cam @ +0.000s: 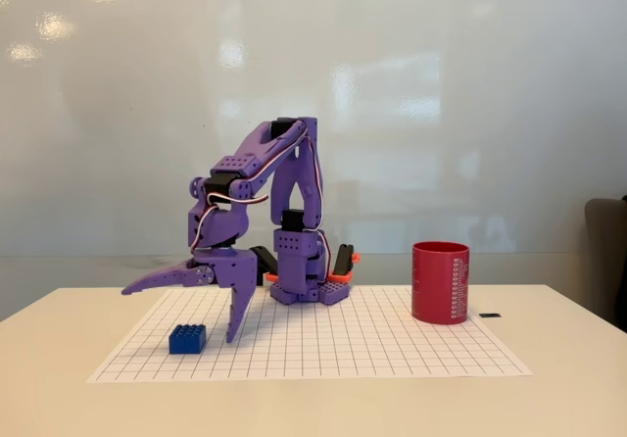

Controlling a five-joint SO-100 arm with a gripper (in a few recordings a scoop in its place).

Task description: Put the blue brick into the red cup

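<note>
The blue brick lies on the gridded white mat near its front left, studs up. My purple gripper hangs just above and around it, open wide: one finger points out to the left, the other finger points down to the mat just right of the brick. Nothing is held. The red cup stands upright on the mat's right side, white print facing the camera, far from the gripper.
The purple arm's base stands at the mat's back middle. A small black object lies on the table right of the cup. A dark chair back stands at the right edge. Bare mat stretches between brick and cup.
</note>
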